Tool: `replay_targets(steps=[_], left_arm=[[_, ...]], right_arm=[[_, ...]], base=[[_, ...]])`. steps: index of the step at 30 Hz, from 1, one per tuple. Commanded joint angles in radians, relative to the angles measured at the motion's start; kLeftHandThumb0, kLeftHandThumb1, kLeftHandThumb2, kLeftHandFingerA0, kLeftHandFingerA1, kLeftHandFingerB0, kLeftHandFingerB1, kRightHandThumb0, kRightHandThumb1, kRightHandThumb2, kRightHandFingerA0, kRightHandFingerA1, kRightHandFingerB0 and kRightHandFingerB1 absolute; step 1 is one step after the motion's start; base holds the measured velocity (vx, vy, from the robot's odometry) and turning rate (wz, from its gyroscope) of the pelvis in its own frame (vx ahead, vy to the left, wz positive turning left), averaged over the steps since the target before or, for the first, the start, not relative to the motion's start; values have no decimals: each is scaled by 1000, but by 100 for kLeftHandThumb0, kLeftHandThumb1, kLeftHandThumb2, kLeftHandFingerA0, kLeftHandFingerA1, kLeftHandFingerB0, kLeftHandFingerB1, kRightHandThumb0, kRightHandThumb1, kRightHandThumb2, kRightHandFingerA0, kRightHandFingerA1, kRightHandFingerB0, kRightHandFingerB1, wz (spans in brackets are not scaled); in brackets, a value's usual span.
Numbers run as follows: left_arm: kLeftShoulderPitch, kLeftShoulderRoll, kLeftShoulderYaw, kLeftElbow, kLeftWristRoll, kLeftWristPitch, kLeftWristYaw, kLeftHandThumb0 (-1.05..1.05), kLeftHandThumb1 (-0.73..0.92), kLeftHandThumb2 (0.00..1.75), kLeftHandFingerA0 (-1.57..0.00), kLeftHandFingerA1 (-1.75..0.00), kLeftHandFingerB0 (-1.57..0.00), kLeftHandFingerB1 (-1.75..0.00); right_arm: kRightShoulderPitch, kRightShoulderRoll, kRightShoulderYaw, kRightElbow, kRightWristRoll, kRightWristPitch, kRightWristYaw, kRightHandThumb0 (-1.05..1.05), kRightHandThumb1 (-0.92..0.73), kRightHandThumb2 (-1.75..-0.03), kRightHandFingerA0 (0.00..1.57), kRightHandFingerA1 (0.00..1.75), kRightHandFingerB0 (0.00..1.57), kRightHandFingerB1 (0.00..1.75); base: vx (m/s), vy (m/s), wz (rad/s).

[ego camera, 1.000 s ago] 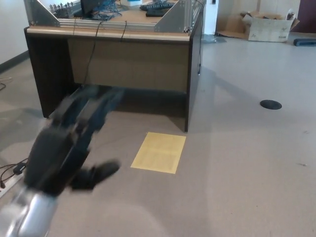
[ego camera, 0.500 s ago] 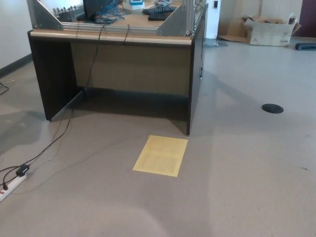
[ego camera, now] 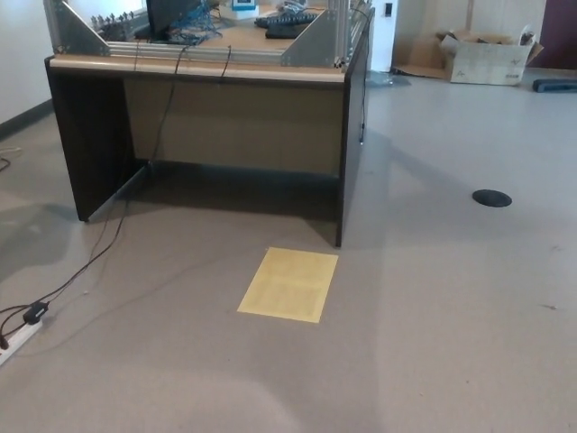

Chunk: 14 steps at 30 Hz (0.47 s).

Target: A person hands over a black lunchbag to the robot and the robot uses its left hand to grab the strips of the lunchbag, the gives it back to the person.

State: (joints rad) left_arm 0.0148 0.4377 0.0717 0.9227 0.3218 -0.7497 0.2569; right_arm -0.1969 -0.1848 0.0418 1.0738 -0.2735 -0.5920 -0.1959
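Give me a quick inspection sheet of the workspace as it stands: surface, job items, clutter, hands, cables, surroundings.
Surface: grey floor in front of a dark desk; nothing spilled.
Job's things: nothing seen; no black lunchbag and no person in view.
Clutter: a yellow sheet lies flat on the floor, just in front of the desk's right front corner; a round black disc sits on the floor to the right.
Hands: nothing seen; neither left nor right hand shows.
Cables: a black cable drops from the desktop and trails across the floor to a white power strip at the left edge.
Surroundings: metal frame and equipment on the desktop; an open cardboard box at the back right.
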Motion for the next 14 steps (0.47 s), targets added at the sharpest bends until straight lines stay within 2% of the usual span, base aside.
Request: replay_targets(steps=[1, 2, 3, 5, 6, 14], left_arm=[[-8, 13, 5, 13, -40, -29, -24, -63, 61, 59, -35, -35, -30, -31], [-9, 15, 3, 14, -38, -31, -22, -58, 47, 88, -34, -53, -16, -42], [-9, 16, 1, 16, -36, -34, -20, -58, 47, 88, -34, -53, -16, -42], [-13, 16, -1, 21, -39, -37, -21, -59, 47, 88, -34, -53, -16, -42], [-14, 17, -1, 20, -40, -31, -23, -64, 63, 60, -36, -35, -30, -31], [-36, 9, 5, 31, -68, -32, -39, -64, 61, 59, -33, -34, -28, -30]], right_arm=[[3, -20, 3, -3, 0, -1, -21, -61, -73, -61, 43, 44, 40, 39], [3, -20, 4, -4, -1, 2, -24, -60, -72, -61, 45, 44, 41, 39], [3, -20, 5, -5, -3, 5, -28, -60, -72, -61, 45, 44, 41, 39], [1, -22, 6, -3, -2, 2, -27, -61, -72, -61, 45, 44, 40, 39], [1, -21, 6, -5, -1, 4, -26, -61, -72, -61, 45, 44, 40, 39], [-8, -22, 6, -6, 2, 5, -31, -60, -73, -61, 45, 44, 40, 39]], base=[[0, 0, 0], [0, 0, 0], [0, 0, 0], [0, 0, 0], [0, 0, 0], [0, 0, 0]])
